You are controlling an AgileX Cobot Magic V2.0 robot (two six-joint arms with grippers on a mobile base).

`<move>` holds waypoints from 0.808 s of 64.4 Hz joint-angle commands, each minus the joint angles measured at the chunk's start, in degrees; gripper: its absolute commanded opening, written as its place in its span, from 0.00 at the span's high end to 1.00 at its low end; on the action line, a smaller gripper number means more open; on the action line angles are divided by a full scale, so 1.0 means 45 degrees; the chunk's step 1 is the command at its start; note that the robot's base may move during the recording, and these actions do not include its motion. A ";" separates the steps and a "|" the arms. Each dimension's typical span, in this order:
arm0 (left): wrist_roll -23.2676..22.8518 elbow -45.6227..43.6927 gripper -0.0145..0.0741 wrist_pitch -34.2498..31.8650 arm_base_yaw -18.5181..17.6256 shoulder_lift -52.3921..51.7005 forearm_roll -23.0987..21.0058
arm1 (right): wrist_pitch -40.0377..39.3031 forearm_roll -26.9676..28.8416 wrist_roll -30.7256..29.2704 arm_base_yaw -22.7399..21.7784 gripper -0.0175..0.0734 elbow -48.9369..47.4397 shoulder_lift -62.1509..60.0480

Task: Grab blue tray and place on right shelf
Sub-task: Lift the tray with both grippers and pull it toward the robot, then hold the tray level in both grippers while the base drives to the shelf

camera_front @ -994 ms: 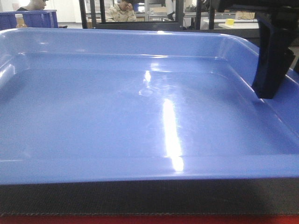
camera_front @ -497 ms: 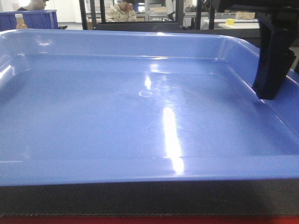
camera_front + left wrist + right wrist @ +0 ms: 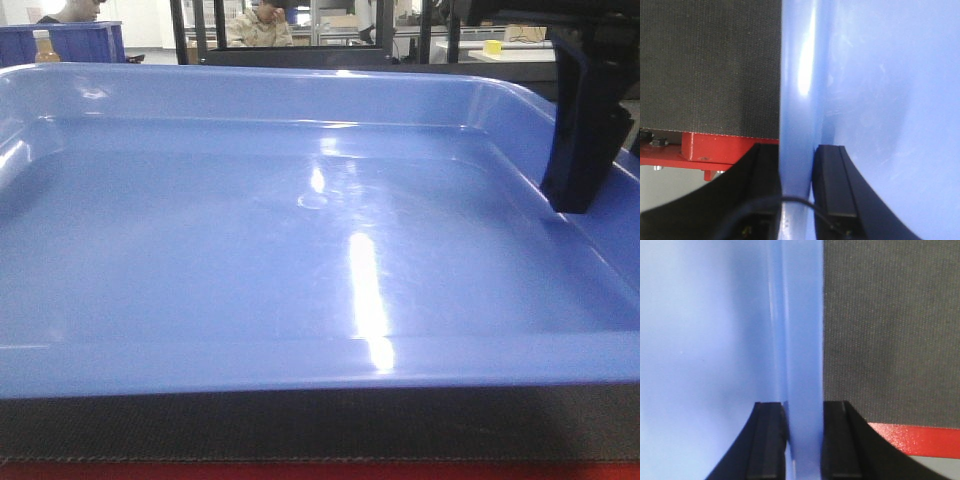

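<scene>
Your tray fills the front view, wide and glossy, lying over the dark mat. You cannot tell whether its underside touches the mat.

Your left claw is clenched on the tray's left rim. One finger is outside the rim and the other is inside against the wall, with the blue lip pinched between them. Just outside that rim you see the mat and, at its near end, a red edge.

Your right claw grips the tray's right rim the same way, one finger on each side of the lip. In the front view only one black finger of it shows, standing inside the tray's right wall.

Beyond the tray's far left corner stand a dark-blue bin and a bottle.
</scene>
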 commanded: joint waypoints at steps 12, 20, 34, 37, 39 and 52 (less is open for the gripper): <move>-0.0052 -0.0304 0.78 -0.0062 -0.0115 -0.0319 -0.0001 | -0.0318 -0.0253 0.0119 0.0025 0.54 -0.0312 -0.0418; -0.0052 -0.0304 0.78 -0.0062 -0.0115 -0.0319 -0.0001 | -0.0318 -0.0253 0.0119 0.0025 0.54 -0.0312 -0.0418; -0.0052 -0.0304 0.78 -0.0062 -0.0115 -0.0294 -0.0001 | -0.0318 -0.0253 0.0119 0.0025 0.54 -0.0312 -0.0418; -0.0052 -0.0304 0.78 -0.0062 -0.0115 -0.0294 -0.0001 | -0.0318 -0.0253 0.0119 0.0025 0.54 -0.0312 -0.0418; -0.0052 -0.0304 0.78 -0.0062 -0.0115 -0.0294 -0.0001 | -0.0318 -0.0253 0.0119 0.0025 0.54 -0.0312 -0.0418; -0.0052 -0.0304 0.78 -0.0033 -0.0115 -0.0294 -0.0038 | -0.0305 -0.0253 0.0119 0.0025 0.54 -0.0312 -0.0418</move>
